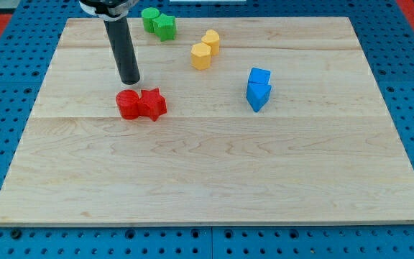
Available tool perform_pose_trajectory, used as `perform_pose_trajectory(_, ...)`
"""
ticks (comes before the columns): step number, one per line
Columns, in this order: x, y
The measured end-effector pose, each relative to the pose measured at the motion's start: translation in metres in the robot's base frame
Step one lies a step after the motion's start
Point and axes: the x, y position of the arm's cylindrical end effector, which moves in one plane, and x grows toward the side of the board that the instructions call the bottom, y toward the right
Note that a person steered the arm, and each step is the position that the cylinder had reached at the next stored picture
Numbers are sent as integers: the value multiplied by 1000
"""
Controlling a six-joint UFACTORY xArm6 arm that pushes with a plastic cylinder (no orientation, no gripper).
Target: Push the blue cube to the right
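Note:
The blue cube (259,75) sits right of the board's centre, touching a second blue block (258,96) just below it. My tip (130,82) is at the left part of the board, well to the left of the blue cube. It stands just above a red round block (128,104) that touches a red star-shaped block (152,104).
Two green blocks (158,21) lie together at the view's top. Two yellow blocks (205,49) lie together right of them. The wooden board (207,180) rests on a blue pegboard surface.

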Motion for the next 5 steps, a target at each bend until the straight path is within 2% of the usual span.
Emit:
perform_pose_trajectory(2,2,0)
perform_pose_trajectory(3,6,35)
perform_pose_trajectory(4,-15,109)
perform_pose_trajectory(5,-7,173)
